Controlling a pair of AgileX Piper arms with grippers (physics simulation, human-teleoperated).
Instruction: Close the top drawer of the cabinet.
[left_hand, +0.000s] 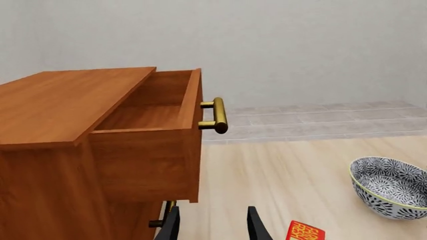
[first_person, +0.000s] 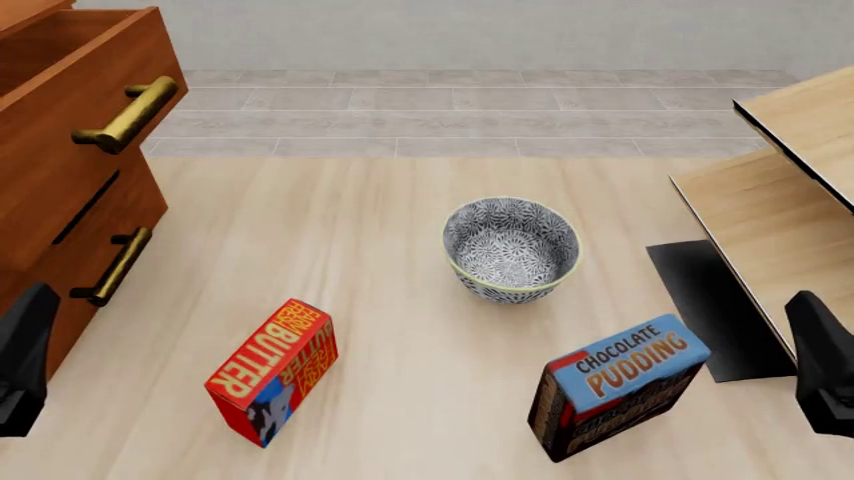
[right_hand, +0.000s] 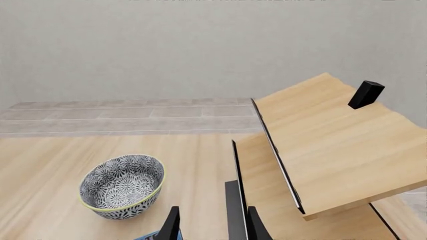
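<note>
The top drawer (left_hand: 157, 135) stands pulled well out of the cabinet (left_hand: 47, 150), so I see into its empty inside, and its brass bar handle (left_hand: 219, 115) sticks out from the flat front. In the front view the cabinet is at the far left of the counter (first_person: 400, 300), with the top drawer's front leaning out over the lower drawer (first_person: 80, 250).

My left gripper (left_hand: 212, 225) is low in front of the cabinet, below the open drawer and apart from it. Its jaws are spread and hold nothing. My right gripper (right_hand: 210, 225) is on the other side, near the pale wooden furniture (right_hand: 333, 150), also with the jaws spread and empty.

I judge that the closing is not yet begun. The left arm is the natural one for it, because it is near. To do this step well, I think I should lift the left gripper to the height of the drawer front, put it against the flat wood beside the handle, or on the handle itself, and push straight along the drawer's slide. A push from an angle could jam the drawer or make the jaws slip off.

The patterned bowl (first_person: 513, 248), the butter box (first_person: 272, 372) and the chocolate pudding box (first_person: 617, 385) lie well apart from this path.
</note>
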